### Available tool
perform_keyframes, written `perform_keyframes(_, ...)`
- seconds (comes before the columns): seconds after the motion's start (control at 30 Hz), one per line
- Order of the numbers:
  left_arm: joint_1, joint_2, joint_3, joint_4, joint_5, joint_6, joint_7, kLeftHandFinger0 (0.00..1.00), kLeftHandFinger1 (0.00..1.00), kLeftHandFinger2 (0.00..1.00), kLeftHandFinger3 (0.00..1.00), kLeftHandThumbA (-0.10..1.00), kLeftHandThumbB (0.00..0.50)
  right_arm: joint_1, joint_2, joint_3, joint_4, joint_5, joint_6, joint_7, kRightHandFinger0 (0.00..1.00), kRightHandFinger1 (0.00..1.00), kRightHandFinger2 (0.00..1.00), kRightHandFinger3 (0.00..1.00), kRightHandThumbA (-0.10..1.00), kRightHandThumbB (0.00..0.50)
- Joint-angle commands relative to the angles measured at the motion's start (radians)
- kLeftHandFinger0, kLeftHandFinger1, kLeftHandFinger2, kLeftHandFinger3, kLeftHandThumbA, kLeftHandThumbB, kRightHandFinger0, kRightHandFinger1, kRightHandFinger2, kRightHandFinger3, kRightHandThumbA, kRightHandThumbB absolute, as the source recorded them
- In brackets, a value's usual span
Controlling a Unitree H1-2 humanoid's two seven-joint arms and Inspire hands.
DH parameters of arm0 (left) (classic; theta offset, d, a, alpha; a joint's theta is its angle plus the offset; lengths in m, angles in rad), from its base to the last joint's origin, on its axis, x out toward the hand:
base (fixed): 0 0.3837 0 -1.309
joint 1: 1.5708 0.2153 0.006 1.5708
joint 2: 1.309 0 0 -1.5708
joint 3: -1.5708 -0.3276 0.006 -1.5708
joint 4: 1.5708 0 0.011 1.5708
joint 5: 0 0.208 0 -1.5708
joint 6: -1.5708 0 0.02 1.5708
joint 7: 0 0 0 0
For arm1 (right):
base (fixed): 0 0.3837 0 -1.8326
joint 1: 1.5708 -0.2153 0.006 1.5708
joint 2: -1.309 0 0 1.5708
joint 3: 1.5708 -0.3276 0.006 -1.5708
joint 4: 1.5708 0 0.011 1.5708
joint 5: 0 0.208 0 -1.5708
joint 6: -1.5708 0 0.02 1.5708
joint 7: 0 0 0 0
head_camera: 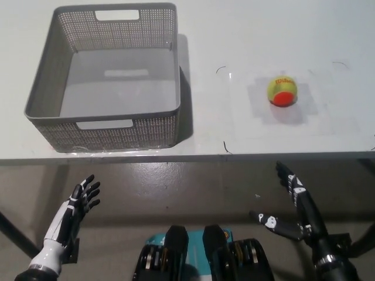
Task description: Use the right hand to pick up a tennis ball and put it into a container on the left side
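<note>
The ball (pixel 282 91) lay on the table (pixel 246 35), well to the right of the empty basket (pixel 111 132), so nothing had been moved. The right hand (pixel 293 205) hung below the table edge, fingers spread and holding nothing, probably readied to reach up. The left hand (pixel 79 205) rested low at the left, fingers apart, clear of the basket.

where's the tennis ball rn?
Head view: the tennis ball sits on the white table, right side, well apart from the grey basket and beyond the open right hand.
</note>
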Motion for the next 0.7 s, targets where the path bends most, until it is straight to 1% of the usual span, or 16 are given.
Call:
perform_keyframes(0.0, 0.004, 0.009, 0.003, -0.053, -0.021, -0.047, -0.025, 1.00, 1.00, 1.00, 1.00, 1.00, 0.180, 0.057, 0.015, -0.020, -0.103, -0.088, -0.018, -0.081, 1.00, 1.00, 1.00, 1.00, 1.00, 0.221)
perform_keyframes(0.03, 0.009, 0.008, 0.003, -0.056, -0.023, -0.053, -0.028, 1.00, 1.00, 1.00, 1.00, 1.00, 0.184, 0.079, 0.021, -0.025, -0.132, -0.114, -0.019, -0.103, 1.00, 1.00, 1.00, 1.00, 1.00, 0.234)
perform_keyframes(0.13, 0.027, 0.008, 0.002, -0.078, -0.024, -0.052, -0.033, 1.00, 1.00, 1.00, 1.00, 1.00, 0.181, 0.123, 0.070, -0.063, -0.185, -0.159, -0.085, -0.191, 1.00, 1.00, 1.00, 1.00, 1.00, 0.218)
perform_keyframes(0.17, 0.031, 0.006, 0.003, -0.083, -0.034, -0.056, -0.040, 1.00, 1.00, 1.00, 1.00, 1.00, 0.169, 0.133, 0.090, -0.081, -0.201, -0.190, -0.128, -0.237, 0.99, 1.00, 1.00, 1.00, 1.00, 0.219)
perform_keyframes(0.2, 0.036, 0.002, 0.001, -0.087, -0.034, -0.069, -0.041, 1.00, 1.00, 1.00, 1.00, 1.00, 0.169, 0.143, 0.103, -0.091, -0.220, -0.203, -0.160, -0.274, 0.99, 1.00, 1.00, 1.00, 1.00, 0.188)
perform_keyframes(0.27, 0.042, -0.004, -0.001, -0.092, -0.036, -0.074, -0.042, 1.00, 1.00, 1.00, 1.00, 1.00, 0.171, 0.148, 0.105, -0.088, -0.257, -0.228, -0.162, -0.320, 0.98, 1.00, 1.00, 1.00, 1.00, 0.152)
perform_keyframes(0.3, 0.049, -0.013, -0.003, -0.097, -0.036, -0.081, -0.040, 1.00, 1.00, 1.00, 1.00, 1.00, 0.166, 0.144, 0.099, -0.081, -0.287, -0.251, -0.162, -0.358, 0.98, 1.00, 1.00, 1.00, 1.00, 0.146)
perform_keyframes(0.33, 0.050, -0.014, -0.003, -0.098, -0.036, -0.083, -0.040, 1.00, 1.00, 1.00, 1.00, 1.00, 0.167, 0.143, 0.098, -0.079, -0.290, -0.253, -0.162, -0.364, 0.98, 1.00, 1.00, 1.00, 1.00, 0.145)
perform_keyframes(0.37, 0.059, -0.023, -0.008, -0.103, -0.033, -0.088, -0.040, 1.00, 1.00, 1.00, 1.00, 1.00, 0.166, 0.134, 0.095, -0.084, -0.326, -0.264, -0.162, -0.361, 1.00, 1.00, 1.00, 1.00, 1.00, 0.139)
perform_keyframes(0.43, 0.074, -0.030, -0.013, -0.117, -0.030, -0.085, -0.040, 1.00, 1.00, 1.00, 1.00, 1.00, 0.172, 0.128, 0.098, -0.091, -0.359, -0.261, -0.162, -0.351, 1.00, 1.00, 1.00, 1.00, 1.00, 0.137)
perform_keyframes(0.47, 0.082, -0.037, -0.017, -0.126, -0.021, -0.088, -0.039, 1.00, 1.00, 1.00, 1.00, 1.00, 0.174, 0.117, 0.103, -0.105, -0.385, -0.260, -0.162, -0.332, 1.00, 1.00, 1.00, 1.00, 1.00, 0.147)
perform_keyframes(0.5, 0.087, -0.040, -0.021, -0.129, -0.015, -0.093, -0.039, 1.00, 1.00, 1.00, 1.00, 1.00, 0.175, 0.109, 0.103, -0.111, -0.404, -0.261, -0.158, -0.319, 1.00, 1.00, 1.00, 1.00, 1.00, 0.148)
perform_keyframes(0.6, 0.125, -0.057, -0.031, -0.146, -0.025, -0.097, -0.048, 1.00, 1.00, 1.00, 1.00, 1.00, 0.187, 0.064, 0.084, -0.119, -0.492, -0.293, -0.085, -0.285, 1.00, 1.00, 1.00, 1.00, 1.00, 0.174)
perform_keyframes(0.67, 0.131, -0.067, -0.031, -0.145, -0.019, -0.110, -0.039, 1.00, 1.00, 1.00, 1.00, 1.00, 0.185, 0.006, 0.064, -0.129, -0.523, -0.298, -0.018, -0.256, 1.00, 1.00, 1.00, 1.00, 1.00, 0.217)
